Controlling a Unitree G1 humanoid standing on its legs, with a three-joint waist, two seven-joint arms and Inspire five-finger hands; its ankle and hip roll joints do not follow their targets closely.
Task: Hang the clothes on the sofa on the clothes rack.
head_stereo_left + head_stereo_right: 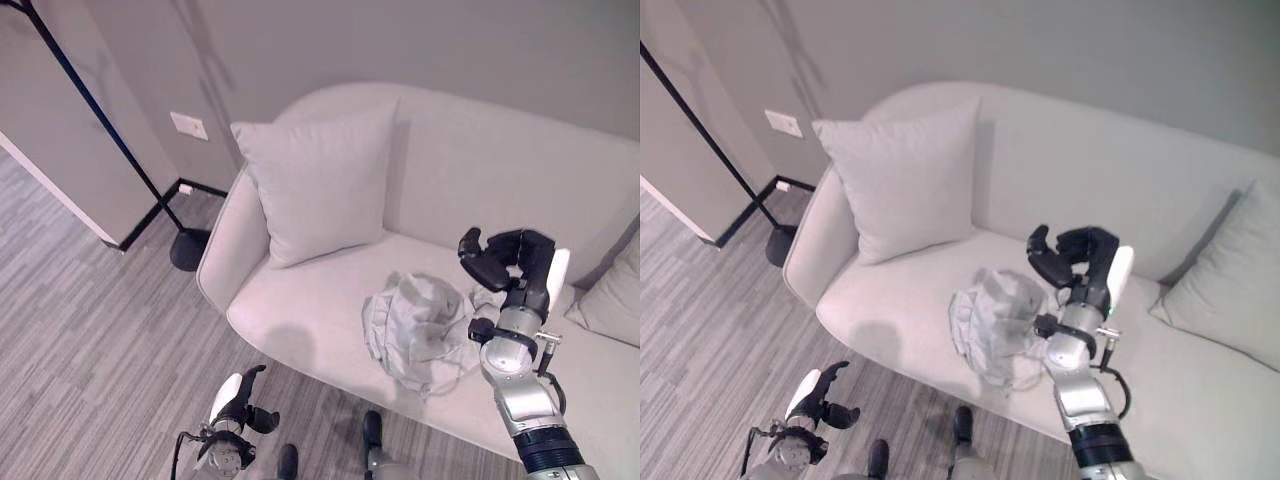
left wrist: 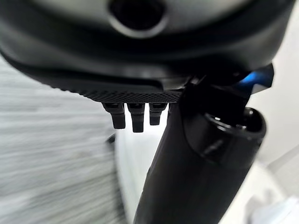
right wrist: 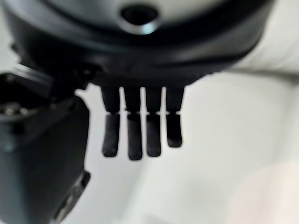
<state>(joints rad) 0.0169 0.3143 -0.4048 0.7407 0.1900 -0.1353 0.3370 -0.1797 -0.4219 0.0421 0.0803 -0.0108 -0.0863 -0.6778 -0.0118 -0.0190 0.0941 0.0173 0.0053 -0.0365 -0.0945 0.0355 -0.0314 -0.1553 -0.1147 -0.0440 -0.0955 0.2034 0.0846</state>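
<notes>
A crumpled pale grey garment lies on the seat of the light sofa, near its front edge. My right hand hovers just above and to the right of the garment, closed and holding nothing; its fingers are curled over the seat. My left hand is low over the floor in front of the sofa, open and empty, its fingers loosely extended. The black clothes rack stands at the far left, a slanted pole on a round base beside the sofa's arm.
A large square cushion leans against the sofa back on the left, and another cushion sits at the right end. Striped grey flooring stretches between the sofa and the rack. A white wall panel stands behind the rack.
</notes>
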